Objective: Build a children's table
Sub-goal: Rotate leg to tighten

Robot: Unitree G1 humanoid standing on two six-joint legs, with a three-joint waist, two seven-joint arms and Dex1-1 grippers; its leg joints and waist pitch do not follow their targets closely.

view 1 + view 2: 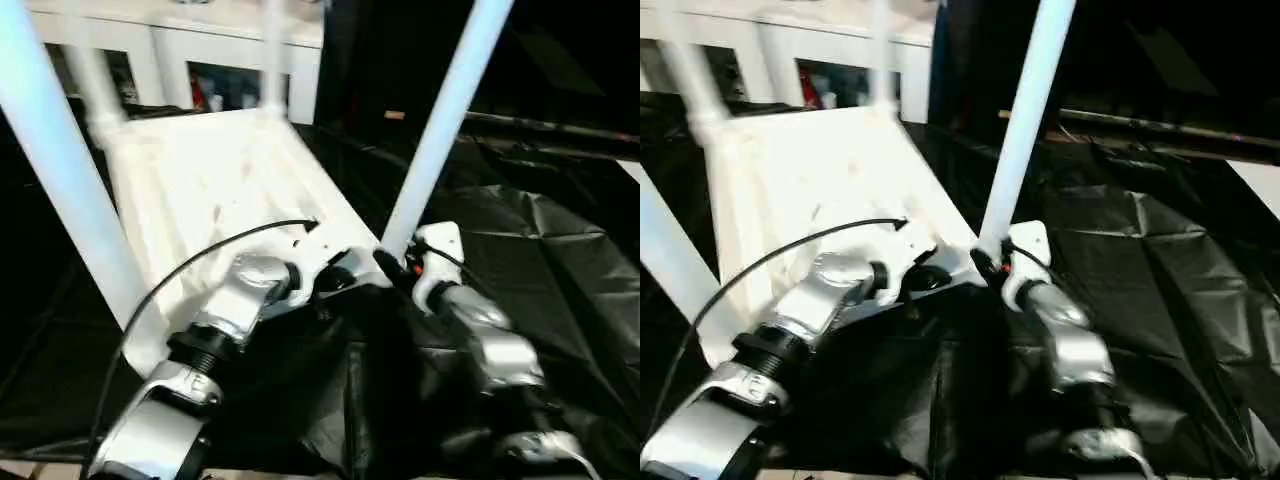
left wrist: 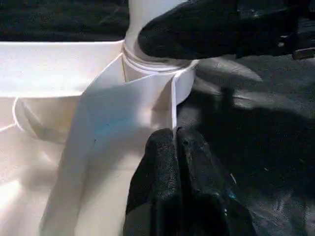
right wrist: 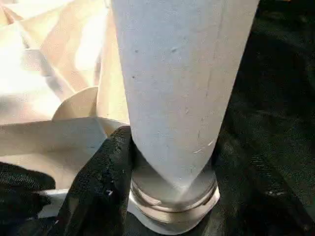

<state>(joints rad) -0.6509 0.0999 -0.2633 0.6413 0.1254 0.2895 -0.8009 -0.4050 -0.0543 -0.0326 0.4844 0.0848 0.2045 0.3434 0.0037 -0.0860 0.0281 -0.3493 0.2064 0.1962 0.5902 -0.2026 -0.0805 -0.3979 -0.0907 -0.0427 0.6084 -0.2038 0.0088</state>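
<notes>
The children's table lies upside down, its ribbed white top [image 1: 220, 180] facing up with legs standing in the corner sockets. The near right leg [image 1: 440, 130] rises from its socket [image 2: 157, 64]. My right gripper [image 1: 395, 262] is closed around the base of this leg, just above the collar; one black finger [image 3: 103, 182] is on each side of the tube. My left gripper [image 2: 174, 142] is shut, its tips against a thin rib of the top beside that socket. Another leg [image 1: 50, 150] stands at the near left, two more [image 1: 272, 50] at the far corners.
Crumpled black cloth [image 1: 540, 250] covers the floor around the table, to the right and in front. A white shelf unit [image 1: 200, 50] stands behind the table. A black cable [image 1: 200, 260] arcs over my left forearm.
</notes>
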